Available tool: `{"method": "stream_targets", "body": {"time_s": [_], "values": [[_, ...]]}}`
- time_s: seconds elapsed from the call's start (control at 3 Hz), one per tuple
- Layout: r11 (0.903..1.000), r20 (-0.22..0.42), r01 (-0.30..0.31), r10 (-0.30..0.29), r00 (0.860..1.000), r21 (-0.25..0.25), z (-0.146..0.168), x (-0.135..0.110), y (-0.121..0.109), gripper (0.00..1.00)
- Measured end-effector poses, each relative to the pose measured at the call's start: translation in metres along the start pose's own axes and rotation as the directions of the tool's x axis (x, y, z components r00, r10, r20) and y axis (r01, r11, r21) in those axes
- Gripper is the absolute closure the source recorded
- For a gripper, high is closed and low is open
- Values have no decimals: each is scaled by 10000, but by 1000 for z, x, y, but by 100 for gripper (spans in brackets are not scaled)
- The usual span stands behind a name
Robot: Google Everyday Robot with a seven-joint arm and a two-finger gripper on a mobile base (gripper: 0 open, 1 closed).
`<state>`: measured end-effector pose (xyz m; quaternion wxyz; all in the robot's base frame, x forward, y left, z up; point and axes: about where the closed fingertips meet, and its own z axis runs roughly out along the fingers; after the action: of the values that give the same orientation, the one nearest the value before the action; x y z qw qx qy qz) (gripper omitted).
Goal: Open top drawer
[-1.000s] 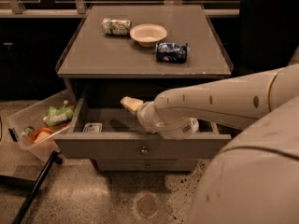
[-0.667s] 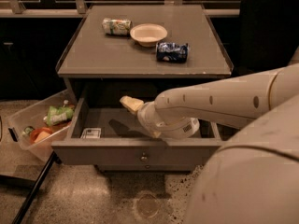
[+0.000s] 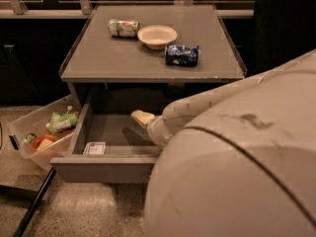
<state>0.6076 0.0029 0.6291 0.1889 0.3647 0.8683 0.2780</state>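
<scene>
The top drawer [image 3: 101, 170] of the grey cabinet stands pulled out towards me, its flat grey front panel low in the camera view. Its knob is hidden behind my arm. A small white packet [image 3: 95, 148] lies in the drawer's front left corner. My gripper [image 3: 143, 117] shows only as a pale tip at the end of the arm, over the drawer's inside near its middle. The arm's big white shell covers the drawer's right half and the lower drawers.
On the cabinet top [image 3: 98, 58] lie a green can [image 3: 123, 27] on its side, a white bowl [image 3: 157, 35] and a blue can [image 3: 182, 55]. A clear plastic bin [image 3: 22, 127] with snacks sits on the floor at the left. A black bar [image 3: 30, 206] slants across the floor at bottom left.
The drawer has come further out towards me. The arm's shell now fills much more of the lower right and hides the drawer's knob and the fronts below.
</scene>
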Motion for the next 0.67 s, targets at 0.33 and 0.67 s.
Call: {"method": "stream_targets", "body": {"time_s": [0.33, 0.67], "values": [[9990, -501, -382, 370, 9981, -228, -7, -4, 3, 0], [9899, -1223, -1418, 1412, 9824, 42, -9, -17, -3, 0]]}}
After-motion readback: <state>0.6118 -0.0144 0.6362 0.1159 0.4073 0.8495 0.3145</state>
